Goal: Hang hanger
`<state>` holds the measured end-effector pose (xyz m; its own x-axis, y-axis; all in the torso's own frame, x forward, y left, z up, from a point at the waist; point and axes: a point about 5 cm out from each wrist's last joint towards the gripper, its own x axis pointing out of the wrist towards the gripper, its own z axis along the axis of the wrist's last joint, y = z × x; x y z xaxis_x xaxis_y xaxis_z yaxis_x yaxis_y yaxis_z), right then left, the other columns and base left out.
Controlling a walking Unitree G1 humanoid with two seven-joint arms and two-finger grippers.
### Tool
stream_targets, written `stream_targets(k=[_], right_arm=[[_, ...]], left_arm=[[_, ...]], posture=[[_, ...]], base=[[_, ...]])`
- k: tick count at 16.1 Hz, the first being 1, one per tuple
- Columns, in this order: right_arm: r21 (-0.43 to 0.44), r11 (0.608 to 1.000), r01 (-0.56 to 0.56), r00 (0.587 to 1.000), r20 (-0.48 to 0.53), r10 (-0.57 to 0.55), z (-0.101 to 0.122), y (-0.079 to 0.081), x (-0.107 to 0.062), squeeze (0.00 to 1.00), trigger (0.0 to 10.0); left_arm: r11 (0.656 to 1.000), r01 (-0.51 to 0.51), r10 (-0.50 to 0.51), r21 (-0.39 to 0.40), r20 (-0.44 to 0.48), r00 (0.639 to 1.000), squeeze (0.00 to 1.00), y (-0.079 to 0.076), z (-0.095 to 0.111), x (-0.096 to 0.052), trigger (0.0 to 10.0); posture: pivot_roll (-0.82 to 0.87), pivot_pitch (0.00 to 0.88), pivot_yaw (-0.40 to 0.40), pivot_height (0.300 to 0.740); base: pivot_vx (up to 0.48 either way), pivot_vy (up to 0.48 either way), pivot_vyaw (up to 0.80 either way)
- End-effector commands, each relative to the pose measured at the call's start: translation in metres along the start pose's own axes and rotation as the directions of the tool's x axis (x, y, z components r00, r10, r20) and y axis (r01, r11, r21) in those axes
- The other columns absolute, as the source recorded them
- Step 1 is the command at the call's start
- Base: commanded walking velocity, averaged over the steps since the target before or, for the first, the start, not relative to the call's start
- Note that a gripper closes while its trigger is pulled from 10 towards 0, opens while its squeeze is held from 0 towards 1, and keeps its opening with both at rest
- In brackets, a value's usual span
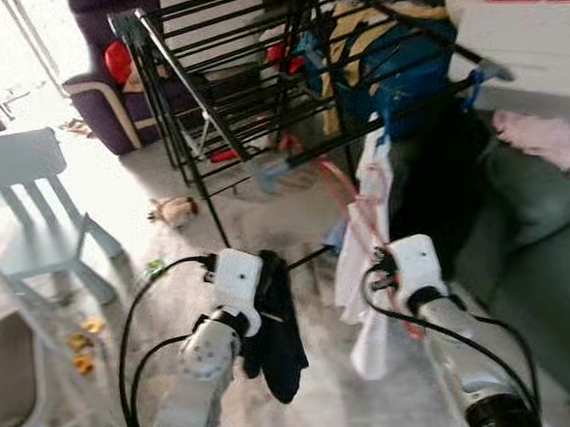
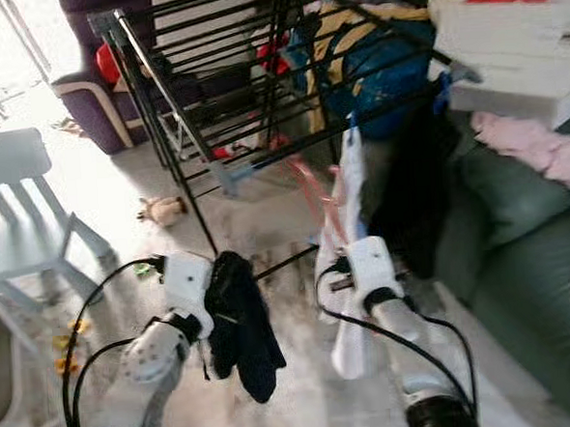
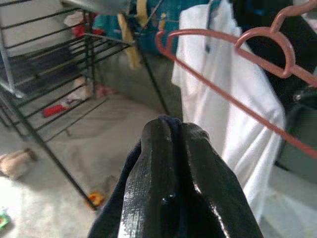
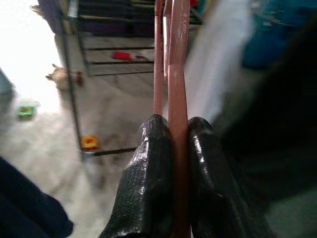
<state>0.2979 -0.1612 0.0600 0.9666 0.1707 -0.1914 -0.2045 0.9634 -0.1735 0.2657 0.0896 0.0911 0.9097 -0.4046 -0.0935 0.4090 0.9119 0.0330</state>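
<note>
The pink hanger [image 3: 233, 84] is not on the rack yet: it is carried in the air just before the black drying rack [image 1: 258, 89], with a white garment [image 1: 365, 257] draped beside it.

On the left stands a pale blue chair [image 1: 32, 190] on the floor, and a small soft toy [image 1: 174, 211] lies near the rack's foot. The left tool [image 3: 171, 148] is pressed closed on a dark cloth [image 1: 278, 340], which hangs limp from it, low and short of the rack. To its right, the right tool [image 4: 173, 144] is clamped narrowly on the hanger's pink wire, which runs up towards the rack's near rail [image 1: 386, 120].

By my reading this is the carrying step, grip secured, hanging not begun. The next move calls for lifting the hook above the rail, then lowering it over a bare stretch and checking that it catches before letting go.
</note>
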Motion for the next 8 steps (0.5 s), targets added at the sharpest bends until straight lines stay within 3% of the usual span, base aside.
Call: stream_targets(k=[1, 3, 8], right_arm=[[0.008, 1.0, -0.023, 0.999, 0.034, 0.022, 0.0096, 0.0089, 0.0037, 0.0, 10.0], [0.008, 1.0, -0.023, 0.999, 0.034, 0.022, 0.0098, 0.009, 0.0043, 0.0, 10.0], [0.008, 1.0, -0.029, 0.999, 0.028, 0.029, 0.0096, 0.0092, 0.005, 0.0, 10.0]], left_arm=[[1.0, -0.017, 0.017, 0.015, 0.014, 1.0, 0.0, 0.0079, 0.0027, -0.0007, 10.0], [1.0, -0.022, 0.021, 0.017, 0.013, 1.0, 0.0, 0.0086, 0.0026, -0.0003, 10.0], [0.993, -0.114, 0.114, 0.013, -0.004, 0.994, 0.0, 0.0176, 0.0002, -0.0001, 10.0]], posture=[[-0.08, 0.0, 0.072, 0.74], [-0.08, 0.0, 0.072, 0.74], [-0.08, 0.0, 0.069, 0.74]], base=[[0.0, -0.356, 0.0], [0.0, -0.352, 0.0], [0.0, 0.0, 0.0]])
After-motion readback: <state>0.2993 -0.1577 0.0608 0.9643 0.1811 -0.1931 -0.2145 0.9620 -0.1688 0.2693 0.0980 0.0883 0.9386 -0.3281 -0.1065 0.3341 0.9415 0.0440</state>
